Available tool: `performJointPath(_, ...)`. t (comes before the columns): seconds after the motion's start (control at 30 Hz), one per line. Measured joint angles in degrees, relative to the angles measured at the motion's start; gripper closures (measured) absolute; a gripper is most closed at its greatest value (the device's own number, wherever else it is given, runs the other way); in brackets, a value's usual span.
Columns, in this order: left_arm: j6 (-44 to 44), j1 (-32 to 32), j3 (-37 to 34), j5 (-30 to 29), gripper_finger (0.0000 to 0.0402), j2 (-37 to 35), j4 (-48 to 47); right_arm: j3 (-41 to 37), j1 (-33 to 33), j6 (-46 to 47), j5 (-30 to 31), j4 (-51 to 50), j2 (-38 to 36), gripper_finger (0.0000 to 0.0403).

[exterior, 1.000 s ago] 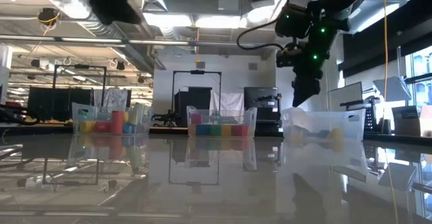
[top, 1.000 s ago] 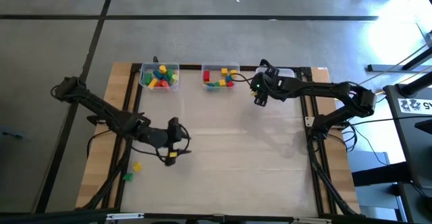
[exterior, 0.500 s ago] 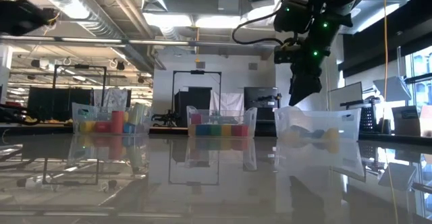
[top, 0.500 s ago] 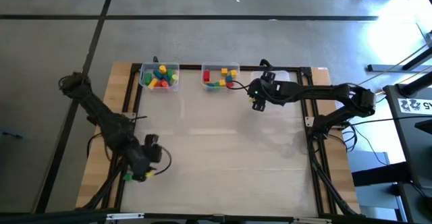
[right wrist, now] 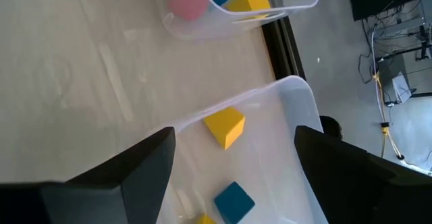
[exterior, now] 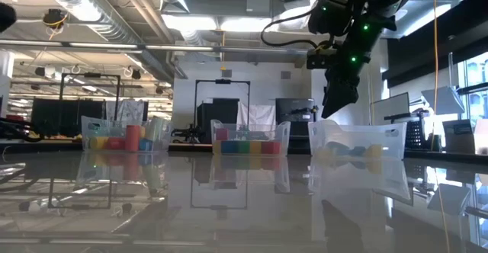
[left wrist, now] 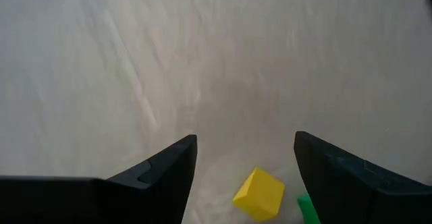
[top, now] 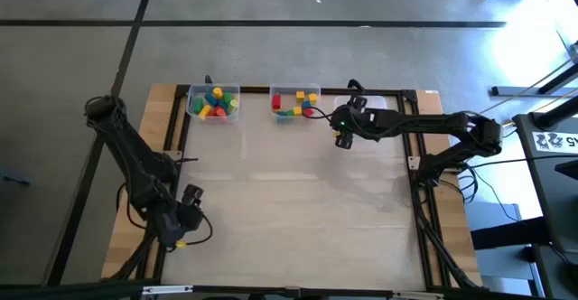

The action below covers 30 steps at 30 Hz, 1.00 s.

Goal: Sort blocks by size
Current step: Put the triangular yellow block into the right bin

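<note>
Nearest the front edge of the table, at its left corner, the left gripper hangs low with its fingers spread and nothing between them. Its wrist view looks down on a small yellow cube lying on the pale tabletop in the gap between the fingers, touched by neither, and a sliver of a green block shows just beside the cube. Across the bare middle of the table, three clear plastic bins stand in a row along the far edge. The left bin holds a heap of red, yellow, green and blue blocks, and the middle bin holds a thinner scatter of the same colours. The right gripper hovers above the near side of the right bin, between it and the middle bin, with its fingers parted and empty. Its wrist view shows a yellow cube and a blue cube resting apart on that bin's floor, with a bit of another yellow block at the frame's edge. In the low view the right arm reaches down from above over this bin.
</note>
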Motion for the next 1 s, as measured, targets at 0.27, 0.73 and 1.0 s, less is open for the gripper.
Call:
performJointPath(0.27,0.67,-0.91,-0.04,7.04,0.0157,7.06,-2.28,0.00,-0.02,-0.17,-0.15,0.30,0.00,0.0093)
performJointPath(0.73,8.02,-3.37,-0.04,11.37,0.0157,20.20,-2.32,0.00,-0.02,-0.20,-0.63,0.32,0.00,0.0093)
performJointPath(1.0,10.45,-4.89,0.24,12.18,0.0157,23.41,-2.39,0.00,-0.02,-0.20,-1.08,0.32,0.00,0.0093)
